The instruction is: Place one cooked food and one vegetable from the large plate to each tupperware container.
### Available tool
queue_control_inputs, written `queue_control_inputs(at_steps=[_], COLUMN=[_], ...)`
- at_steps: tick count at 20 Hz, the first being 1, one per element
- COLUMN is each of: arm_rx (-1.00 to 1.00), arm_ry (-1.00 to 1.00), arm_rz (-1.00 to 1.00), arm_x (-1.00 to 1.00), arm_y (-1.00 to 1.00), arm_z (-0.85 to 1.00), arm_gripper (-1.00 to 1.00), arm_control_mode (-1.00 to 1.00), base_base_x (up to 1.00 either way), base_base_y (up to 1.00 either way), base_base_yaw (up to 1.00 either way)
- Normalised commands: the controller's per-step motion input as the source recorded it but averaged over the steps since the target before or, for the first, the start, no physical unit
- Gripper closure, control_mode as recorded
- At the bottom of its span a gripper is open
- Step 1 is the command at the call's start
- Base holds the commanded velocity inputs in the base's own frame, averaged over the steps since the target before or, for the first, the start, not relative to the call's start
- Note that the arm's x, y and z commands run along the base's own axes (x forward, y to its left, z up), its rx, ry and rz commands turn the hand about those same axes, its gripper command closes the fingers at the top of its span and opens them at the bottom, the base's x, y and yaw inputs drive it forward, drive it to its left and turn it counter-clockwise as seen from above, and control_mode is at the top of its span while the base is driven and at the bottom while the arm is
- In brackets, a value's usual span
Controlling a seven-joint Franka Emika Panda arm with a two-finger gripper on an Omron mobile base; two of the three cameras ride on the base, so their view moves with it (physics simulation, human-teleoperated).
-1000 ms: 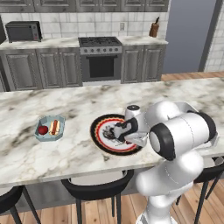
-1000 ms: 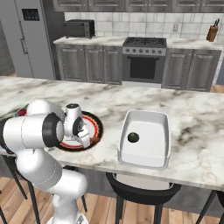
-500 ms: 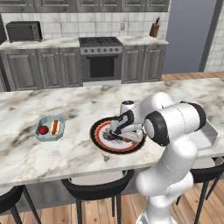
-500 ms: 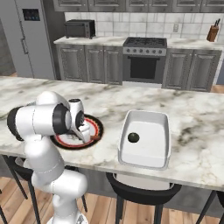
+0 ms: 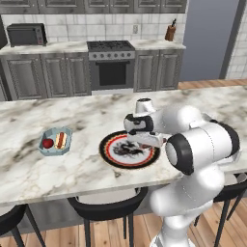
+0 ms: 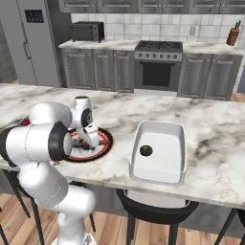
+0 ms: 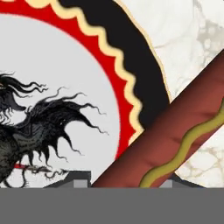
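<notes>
Two containers stand on the marble desk point(image 5: 72, 178): the small pale-blue container point(image 5: 54, 142) far to the left of the large plate point(image 5: 129, 150), with a red fruit point(image 5: 47, 143) and a hot dog point(image 5: 60, 140) inside, and the white container point(image 6: 159, 150) to the right of the plate, with one dark round vegetable point(image 6: 146, 150) inside. The hand point(image 5: 141, 139) is low over the right part of the plate. In the hand view a sausage with a yellow mustard line point(image 7: 170, 146) lies slanting directly in front of the finger tips, across the black rim of the plate and over the desk. The hand is narrow and seems closed around this sausage, though the tips themselves are mostly hidden.
</notes>
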Motion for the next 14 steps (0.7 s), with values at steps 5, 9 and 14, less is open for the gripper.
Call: queue_control_inputs(at_steps=[5, 9, 14], arm_rx=[0.0, -0.05, 0.0], arm_ry=[-0.01, 0.0, 0.12], arm_rz=[0.0, 0.1, 0.3], arm_x=[-0.29, -0.02, 0.0], arm_y=[-0.88, -0.9, -0.89], arm_z=[0.65, 0.34, 0.42], arm_gripper=[1.0, 1.0, 1.0], arm_control_mode=[-1.0, -1.0, -1.0], base_base_x=[0.0, 0.0, 0.0], base_base_y=[0.0, 0.0, 0.0], base_base_yaw=[0.0, 0.0, 0.0])
